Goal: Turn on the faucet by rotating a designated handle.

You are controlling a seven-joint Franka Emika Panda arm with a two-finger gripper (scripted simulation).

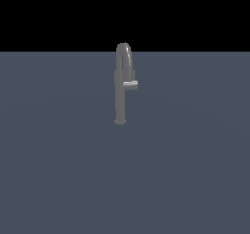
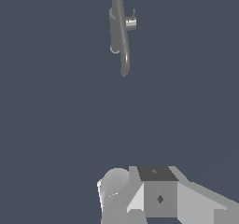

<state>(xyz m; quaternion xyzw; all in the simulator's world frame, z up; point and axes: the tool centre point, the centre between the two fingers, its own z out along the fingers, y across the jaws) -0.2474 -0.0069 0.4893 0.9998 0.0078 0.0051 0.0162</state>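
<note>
A: What fills the exterior view?

B: A flat grey-blue floor (image 1: pixel 58 169) takes up the lower three quarters, with black above. The faucet (image 1: pixel 120 99) stands alone just above the frame's centre, upright, its arch crossing the horizon line.

A: And the handle?

B: The handle (image 1: pixel 131 85) is a short pale stub sticking out level from the stem toward the exterior view's right, about halfway up. In the wrist view it shows as a small lighter knob (image 2: pixel 130 23) beside the stem (image 2: pixel 117 27).

A: Where is the arm?

B: Absent from the exterior view. The wrist view catches only blocky grey parts of the gripper (image 2: pixel 158 197) along its bottom edge, well apart from the faucet. The fingers are not visible, so whether they are spread or closed cannot be told.

A: Progress?

B: Seemingly none yet. Nothing touches the handle; the approach, contact and rotation all appear left to do.
</note>
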